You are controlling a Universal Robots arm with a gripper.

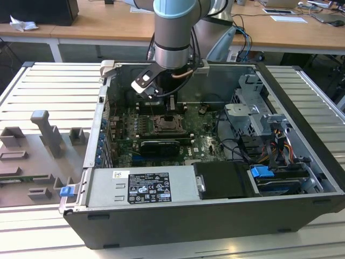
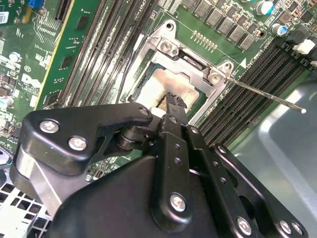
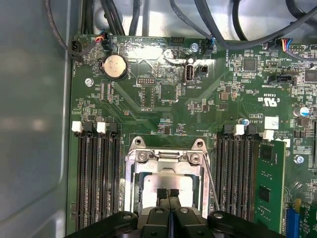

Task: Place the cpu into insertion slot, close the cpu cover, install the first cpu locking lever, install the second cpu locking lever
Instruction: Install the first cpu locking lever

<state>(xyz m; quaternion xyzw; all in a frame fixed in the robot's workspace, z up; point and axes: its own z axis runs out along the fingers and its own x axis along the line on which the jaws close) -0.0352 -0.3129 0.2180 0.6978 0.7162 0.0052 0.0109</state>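
Gripper: black gripper (image 3: 169, 192), fingertips pressed together, over pale silvery square cpu (image 3: 148, 187);
Slot: metal-rimmed square insertion slot (image 1: 170, 123), twelve o'clock from long black graphics card (image 1: 159, 145) in the exterior view;
Care: keep cpu flat.

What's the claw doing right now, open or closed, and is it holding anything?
The claw is closed, fingertips together right at the cpu, with nothing visibly held.
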